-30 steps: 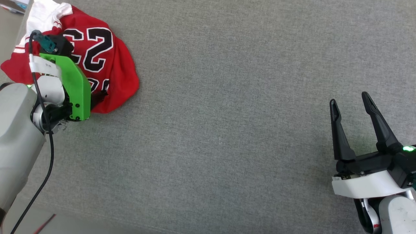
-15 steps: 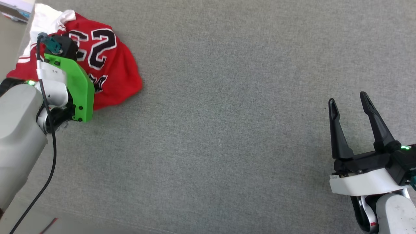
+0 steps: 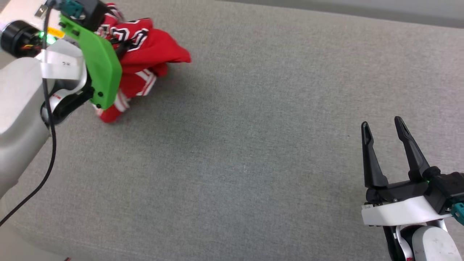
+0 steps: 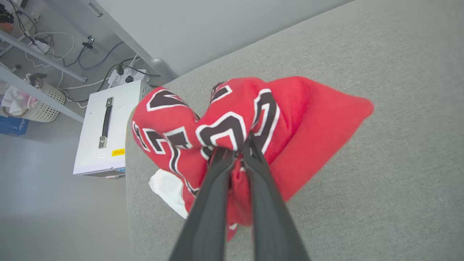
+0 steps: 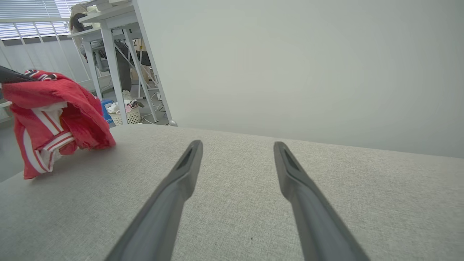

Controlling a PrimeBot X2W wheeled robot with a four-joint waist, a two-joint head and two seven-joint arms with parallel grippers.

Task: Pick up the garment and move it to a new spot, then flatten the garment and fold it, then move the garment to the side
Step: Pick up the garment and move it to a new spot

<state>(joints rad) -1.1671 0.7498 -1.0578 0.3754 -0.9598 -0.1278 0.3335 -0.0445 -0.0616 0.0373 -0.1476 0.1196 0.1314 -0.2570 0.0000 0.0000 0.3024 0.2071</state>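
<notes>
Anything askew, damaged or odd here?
Nothing damaged or spilled. The garment hangs crumpled from the left end effector, shut on it, near the edge of the grey surface; the right end effector is open.

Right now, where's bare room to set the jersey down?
Wide bare stretch of the grey surface between the garment, bunched in the shut left hand, and the open right hand. Crowded only at the far-left corner, around that hand.
</notes>
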